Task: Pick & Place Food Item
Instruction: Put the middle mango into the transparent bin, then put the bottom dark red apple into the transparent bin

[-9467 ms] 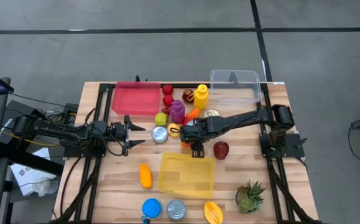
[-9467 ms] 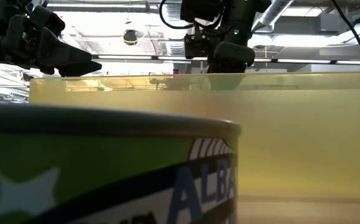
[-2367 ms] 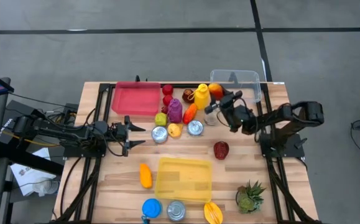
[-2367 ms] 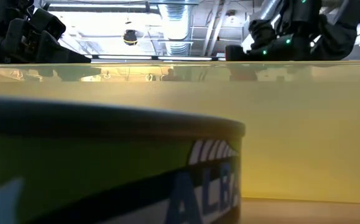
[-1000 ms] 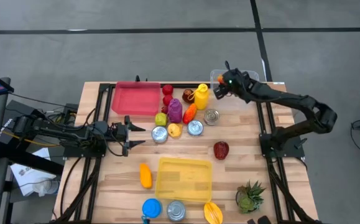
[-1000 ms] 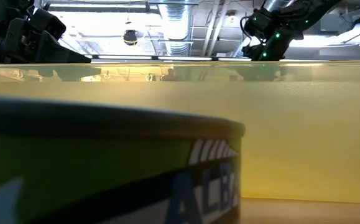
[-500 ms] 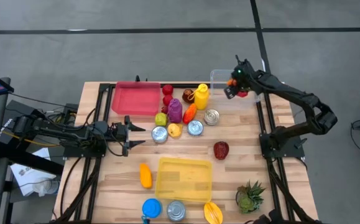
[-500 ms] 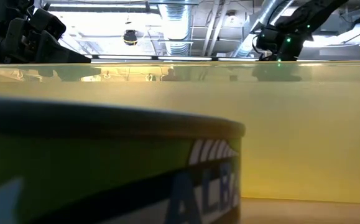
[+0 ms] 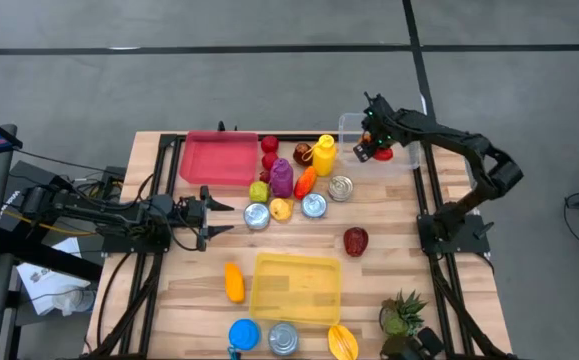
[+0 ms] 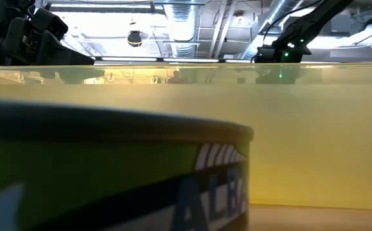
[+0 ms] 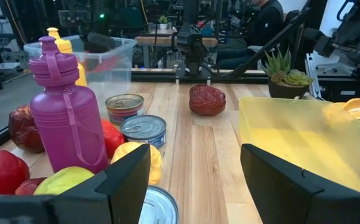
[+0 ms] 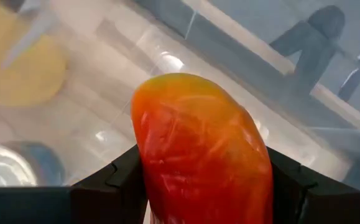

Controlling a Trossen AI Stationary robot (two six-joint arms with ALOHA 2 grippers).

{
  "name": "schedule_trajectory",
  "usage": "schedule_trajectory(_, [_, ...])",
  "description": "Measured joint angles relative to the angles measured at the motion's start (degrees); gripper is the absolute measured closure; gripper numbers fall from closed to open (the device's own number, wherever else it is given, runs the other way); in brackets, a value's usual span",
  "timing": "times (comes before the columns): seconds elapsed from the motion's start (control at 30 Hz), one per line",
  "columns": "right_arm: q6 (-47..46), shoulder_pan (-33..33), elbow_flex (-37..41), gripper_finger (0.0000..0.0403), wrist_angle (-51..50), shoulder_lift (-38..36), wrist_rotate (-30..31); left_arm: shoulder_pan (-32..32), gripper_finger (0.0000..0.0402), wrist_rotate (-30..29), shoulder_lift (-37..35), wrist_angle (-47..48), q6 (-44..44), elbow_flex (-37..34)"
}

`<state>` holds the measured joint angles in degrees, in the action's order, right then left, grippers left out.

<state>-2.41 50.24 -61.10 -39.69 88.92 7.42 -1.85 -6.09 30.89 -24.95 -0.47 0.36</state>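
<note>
My right gripper hangs over the clear plastic container at the table's far right and is shut on an orange-red fruit. In the right wrist view the fruit fills the gap between the fingers, with the container's clear wall behind it. The low view shows this gripper only above the yellow bin's rim. My left gripper waits open at the table's left, level, pointing at the cluster of food items. My right gripper pinches the orange-red fruit across its sides between the two fingers. The fruit's rounded end sticks out past the fingertips. The fingers slant downward from above. The fruit is lifted clear, over the inside of the clear container.
A red tray sits at the far left and a yellow bin at the near middle. Between them stand a purple bottle, a yellow bottle, cans and fruits. A dark red fruit and a plant lie on the right.
My right gripper has carried the fruit from just behind the yellow bin toward the table's right, over the clear container, then come down a little toward it. It has stayed shut on the fruit.
</note>
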Motion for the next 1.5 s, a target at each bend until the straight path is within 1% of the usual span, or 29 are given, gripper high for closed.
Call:
schedule_trajectory(0.2, [0.96,-0.19,-4.12,0.0188,-1.7,4.4,0.29,-0.02,0.0156,0.01,0.01,0.05,0.04,0.0])
schedule_trajectory(0.47, [2.19,-0.77,-6.42,0.0166,-4.67,9.45,-0.09,-0.02,0.0156,0.13,0.0,0.07,0.04,0.0])
schedule_trajectory(0.8, [3.07,-3.03,-9.12,0.0137,-4.64,7.53,-0.07,0.0,0.0156,0.15,0.0,0.07,0.06,0.0])
schedule_trajectory(1.07, [4.54,-4.52,-10.09,0.0092,-6.67,7.4,-0.54,0.0,0.0156,0.17,0.02,0.07,-0.2,0.0])
schedule_trajectory(1.2, [2.82,-4.52,-10.08,0.0073,-6.86,7.4,-0.77,0.0,0.0156,0.17,0.0,0.07,-0.21,0.0])
schedule_trajectory(1.3, [2.01,-4.48,-10.53,0.007,-7.35,7.4,-0.77,0.0,0.0156,0.17,0.02,0.07,-0.21,0.01])
schedule_trajectory(1.5, [1.4,-6.26,-14.54,0.007,-7.71,6.83,-0.53,-0.01,0.0156,0.18,0.01,0.08,-0.22,0.01])
